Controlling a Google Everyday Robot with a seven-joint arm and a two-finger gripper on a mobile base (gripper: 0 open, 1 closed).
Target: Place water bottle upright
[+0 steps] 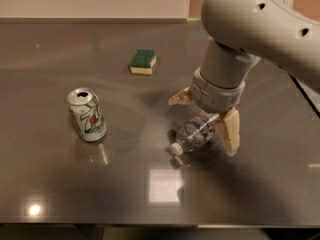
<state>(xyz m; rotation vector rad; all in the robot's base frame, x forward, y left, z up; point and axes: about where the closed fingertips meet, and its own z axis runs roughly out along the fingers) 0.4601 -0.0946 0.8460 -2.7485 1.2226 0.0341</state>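
Note:
The water bottle (196, 134) lies on its side on the grey table (60, 194). Its white cap points toward the front left, and its base is under my wrist. It is clear and ribbed with a red, white and blue label band. My gripper (206, 118) hangs over the bottle's rear half. It is open. One tan finger (231, 132) stands to the right of the bottle, the other (179, 98) behind it to the left. Neither finger visibly presses on the bottle.
A green-and-white soda can (87, 114) stands upright at the left. A green and yellow sponge (142, 61) lies toward the back. The table's back edge meets a pale wall, and a dark gap runs along the right side.

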